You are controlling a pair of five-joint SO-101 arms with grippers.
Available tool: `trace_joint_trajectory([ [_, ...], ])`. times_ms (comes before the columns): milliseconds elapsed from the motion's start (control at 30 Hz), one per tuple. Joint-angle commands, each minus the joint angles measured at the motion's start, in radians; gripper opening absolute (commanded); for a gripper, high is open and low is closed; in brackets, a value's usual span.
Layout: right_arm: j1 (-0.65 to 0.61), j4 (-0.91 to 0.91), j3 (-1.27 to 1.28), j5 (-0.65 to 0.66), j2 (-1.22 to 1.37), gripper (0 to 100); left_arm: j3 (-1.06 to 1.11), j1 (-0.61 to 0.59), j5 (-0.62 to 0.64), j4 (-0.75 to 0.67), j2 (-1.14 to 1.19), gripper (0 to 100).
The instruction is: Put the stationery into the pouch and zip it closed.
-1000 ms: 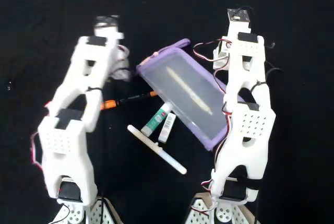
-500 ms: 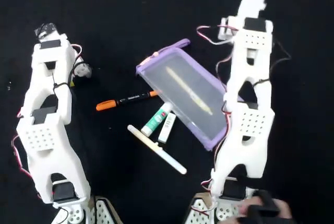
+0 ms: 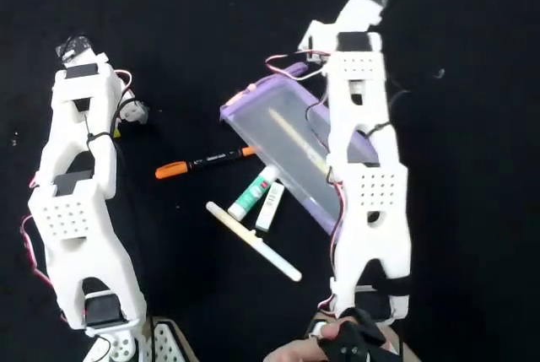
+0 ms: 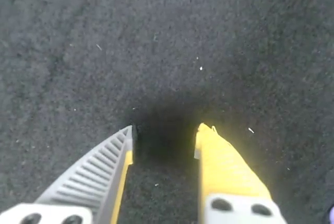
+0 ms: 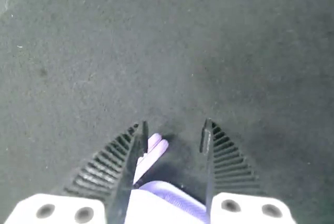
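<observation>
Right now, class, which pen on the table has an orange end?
The dark pen pointing at the pouch: both its ends are orange. The longer pen is white.

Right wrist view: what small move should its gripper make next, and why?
Probably ease down and close on the purple tab. The right gripper is open with the tab between its fingers, and the orange marker and green and white tube lie outside the pouch, so steadying it seems useful.
</observation>
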Motion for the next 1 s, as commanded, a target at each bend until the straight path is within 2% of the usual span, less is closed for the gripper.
trace_joint_trajectory([
  [0, -0.015, -0.017, -0.050, -0.009, -0.015, 17.3, -0.059, -0.013, 0.011, -0.051, 0.006, 20],
  [267, -0.009, 0.249, -0.018, 0.064, -0.005, 17.3, -0.059, -0.013, 0.011, -0.057, 0.012, 20],
  [467, 0.029, 0.463, -0.010, 0.339, -0.004, 17.3, -0.059, -0.012, 0.011, -0.058, 0.012, 20],
  [800, 0.296, 0.548, 0.022, 0.666, -0.002, 17.1, -0.059, -0.008, 0.011, -0.058, 0.012, 20],
  [967, 0.293, 0.697, 0.076, 0.856, -0.005, 17.0, -0.059, -0.005, 0.011, -0.058, 0.012, 20],
])
